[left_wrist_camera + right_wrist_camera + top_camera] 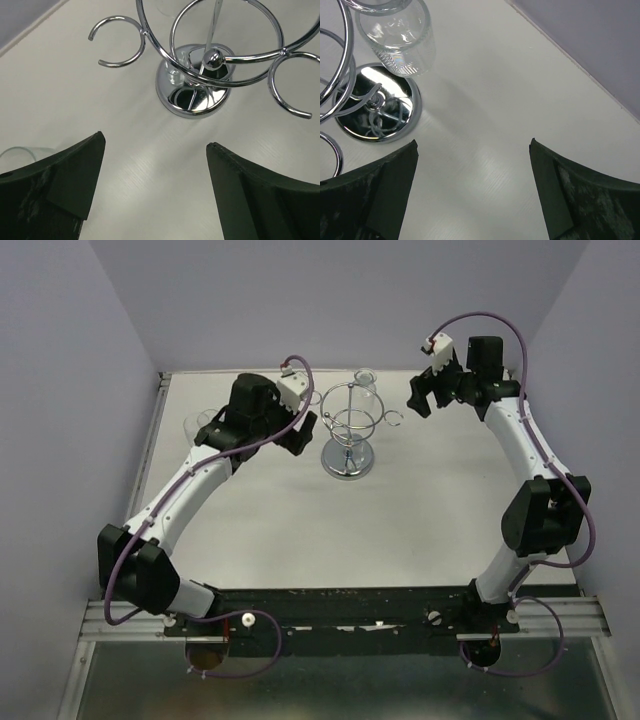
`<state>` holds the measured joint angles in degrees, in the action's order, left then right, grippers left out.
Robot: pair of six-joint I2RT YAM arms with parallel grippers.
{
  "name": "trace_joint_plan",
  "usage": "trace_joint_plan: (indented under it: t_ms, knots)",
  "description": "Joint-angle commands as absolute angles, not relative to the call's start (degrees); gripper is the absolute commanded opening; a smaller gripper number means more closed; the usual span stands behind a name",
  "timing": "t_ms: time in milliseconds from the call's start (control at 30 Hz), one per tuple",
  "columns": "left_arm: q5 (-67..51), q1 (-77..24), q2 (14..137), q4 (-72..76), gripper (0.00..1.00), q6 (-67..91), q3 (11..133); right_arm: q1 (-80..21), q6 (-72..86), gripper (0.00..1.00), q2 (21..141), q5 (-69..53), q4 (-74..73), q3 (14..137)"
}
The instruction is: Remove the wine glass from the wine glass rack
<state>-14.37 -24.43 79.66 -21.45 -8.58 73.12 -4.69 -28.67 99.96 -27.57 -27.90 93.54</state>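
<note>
Dark fingers are seen closest in both wrist views, spread wide with nothing between them: the left gripper (155, 142) and the right gripper (472, 145) are each fully open and empty. Beyond the left one, the wine glass rack (192, 95) is seen standing on the white table (430, 520), its mirrored base, central post and open loop hooks all bright chrome.

The wine glass (395, 35) is found on the far side of the rack, hung bowl-down above the base, at the upper left of the right wrist view and nearer the right gripper than the left. What appears to be a second clear glass (200, 423) is made out faintly on the table beside the left arm.

The hanging glass is judged to be light, rigid, thin-walled and easily broken, and its smooth surface is expected to be slippery under hard fingers. A gentle hold across the bowl is suggested, with only moderate squeeze.

Its stem and foot are cut off at the top of that view, so how the foot sits in its loop cannot be told. It is presumed that the stem must be slid out through the loop's gap rather than pulled downward. The wire rack could be dragged or tipped if the foot is caught.
</note>
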Motion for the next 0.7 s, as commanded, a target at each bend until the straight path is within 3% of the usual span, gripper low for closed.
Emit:
trace_joint_plan:
  t_ms: [0, 667]
  knots:
    - [-13.5, -23.7, 81.9, -20.7, 0.99, -13.3, 82.9, -5.4, -30.8, 0.99, 99.8, -31.3, -29.6, 95.0]
    - [-25.8, -18.3, 101.6, -30.5, 0.98, -25.2, 101.1, -10.8, -38.1, 0.98, 98.7, -28.7, -35.2, 95.9]
